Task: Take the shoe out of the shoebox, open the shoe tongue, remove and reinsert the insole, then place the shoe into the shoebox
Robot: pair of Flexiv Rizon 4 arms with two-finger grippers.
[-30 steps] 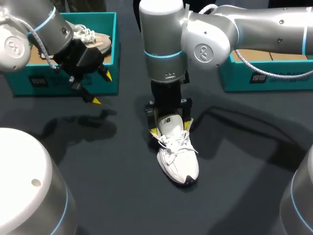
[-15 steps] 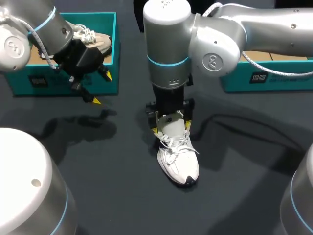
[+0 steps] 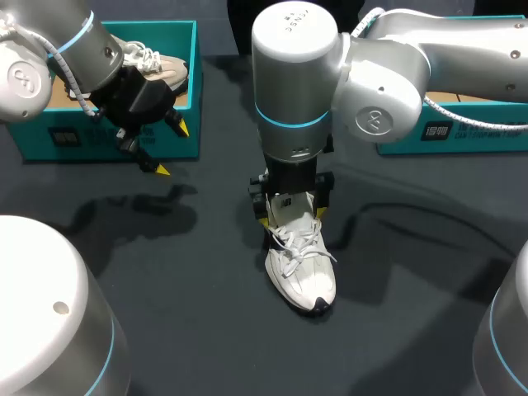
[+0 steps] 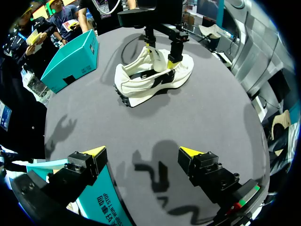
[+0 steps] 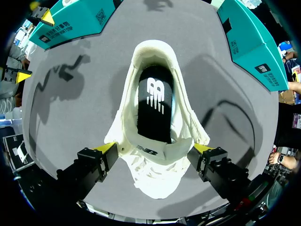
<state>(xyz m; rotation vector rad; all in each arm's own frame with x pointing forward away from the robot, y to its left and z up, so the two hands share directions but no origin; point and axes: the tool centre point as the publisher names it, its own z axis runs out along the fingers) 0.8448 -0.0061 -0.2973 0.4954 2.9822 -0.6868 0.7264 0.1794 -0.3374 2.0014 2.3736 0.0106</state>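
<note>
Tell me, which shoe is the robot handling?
The white shoe on the table, directly under the right gripper; the beige shoe sits in the shoebox.

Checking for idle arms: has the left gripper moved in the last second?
No. The left gripper hangs at the same spot by the front corner of the teal shoebox, fingers open.
</note>
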